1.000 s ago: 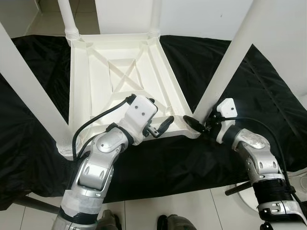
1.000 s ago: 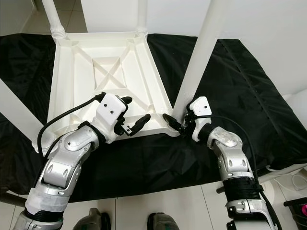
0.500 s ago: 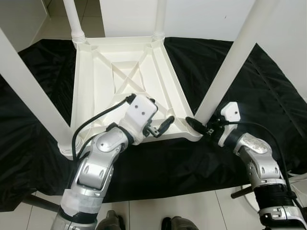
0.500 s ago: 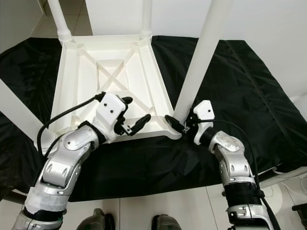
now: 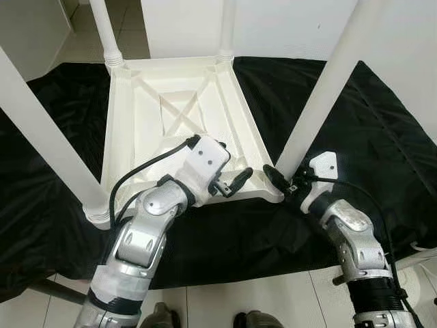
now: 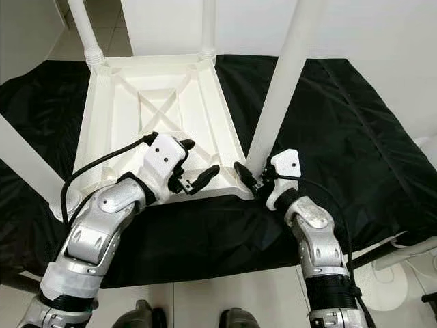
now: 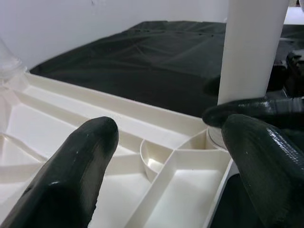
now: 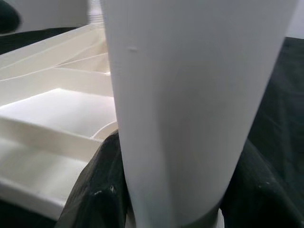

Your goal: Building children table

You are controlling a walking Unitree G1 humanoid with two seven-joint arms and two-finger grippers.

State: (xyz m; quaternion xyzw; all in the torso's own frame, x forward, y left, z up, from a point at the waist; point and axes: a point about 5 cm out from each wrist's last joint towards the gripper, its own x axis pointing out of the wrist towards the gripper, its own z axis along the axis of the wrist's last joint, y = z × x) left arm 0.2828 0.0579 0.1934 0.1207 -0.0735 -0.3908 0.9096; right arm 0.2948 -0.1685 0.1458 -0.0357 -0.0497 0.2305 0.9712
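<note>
Right gripper clamped round base of near-right leg, fingers either side at corner socket. Vs 1 s ago: grip same, forearm swung lower — prob twisting leg home. Left gripper open, hovering over upturned tabletop on black cloth. All 4 legs standing.

We look all over and find no words, numbers, labels or signs to read, not on anything near the fingers or anywhere else.

A home room: pale tiled floor, white walls, black cloth spread out.
</note>
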